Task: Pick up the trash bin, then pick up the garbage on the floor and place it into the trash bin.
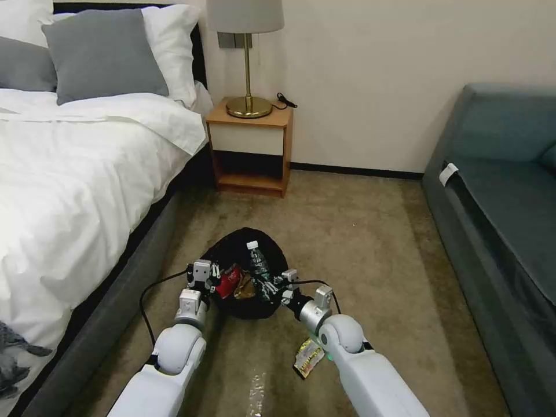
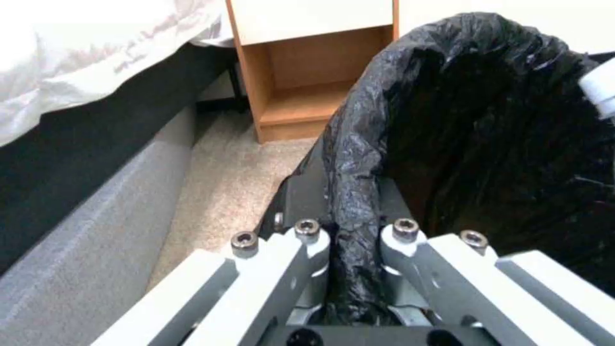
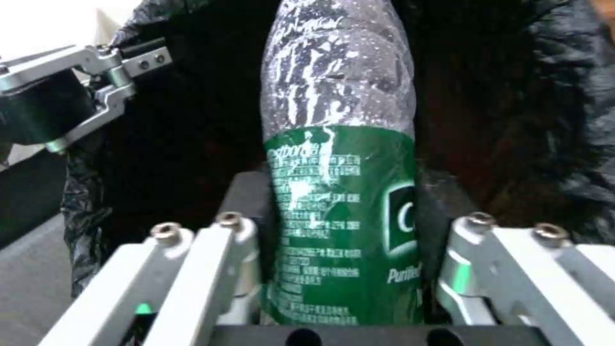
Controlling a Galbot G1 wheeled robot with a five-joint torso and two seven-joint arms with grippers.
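**Two grippers meet at the bin**

Two arms reach forward and down over the carpet (image 1: 359,231) between the bed (image 1: 75,191) and the sofa (image 1: 498,220), elbows low, wrists converging on the bin (image 1: 231,246). Its black liner sits open in front of the nightstand (image 1: 250,147).

From the head camera, the left gripper (image 1: 204,280) is at the bin's near-left rim and the right gripper (image 1: 277,288) at its near-right rim, with the bottle (image 1: 256,263) standing up from it, white cap pointing away from the robot. A red packet (image 1: 228,282) and a brown scrap (image 1: 244,288) lie inside the bin between the two grippers. A yellow-black wrapper (image 1: 308,358) rests on the carpet just beside the right forearm.

At the left wrist, the left gripper (image 2: 355,262) is seen pinching the bag's rolled rim between its fingers (image 2: 403,240). At the right wrist, the right gripper (image 3: 339,259) is clamped on the bottle's green label (image 3: 339,230), the clear neck projecting into the dark bag.
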